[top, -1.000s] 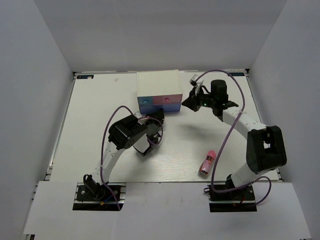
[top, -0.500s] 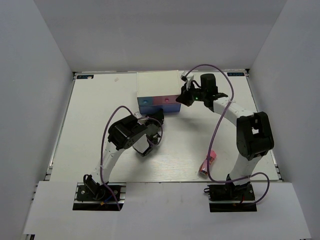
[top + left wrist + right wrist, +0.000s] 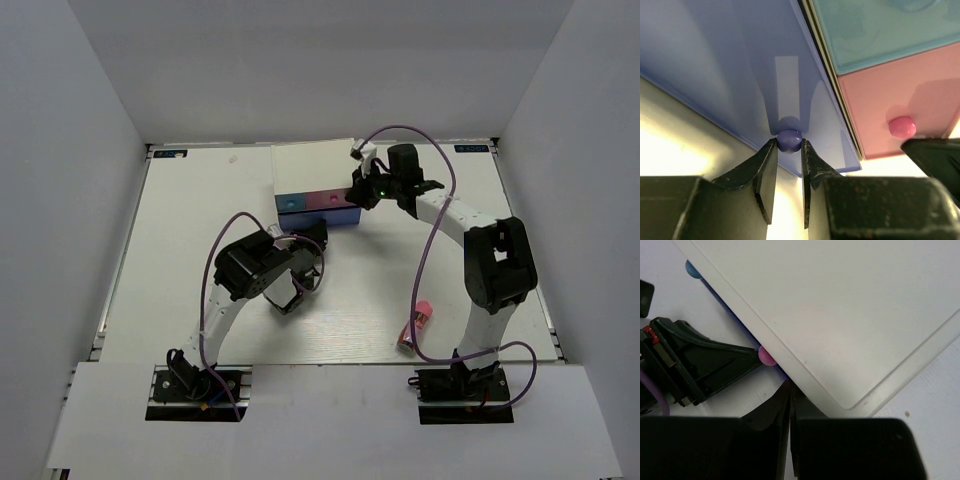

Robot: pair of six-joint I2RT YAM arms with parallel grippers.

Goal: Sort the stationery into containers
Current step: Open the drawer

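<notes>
Top view: white box-shaped drawer chest [image 3: 318, 170] stood upper centre. Left wrist view: left gripper [image 3: 788, 146] clamped its small round periwinkle knob [image 3: 789, 139], mid-frame. Right wrist view: right gripper [image 3: 789, 392], fingers pressed together and empty, sat at the chest's front edge.

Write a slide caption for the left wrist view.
Left gripper pinching the periwinkle drawer's knob; pink drawer and light blue drawer alongside.
</notes>
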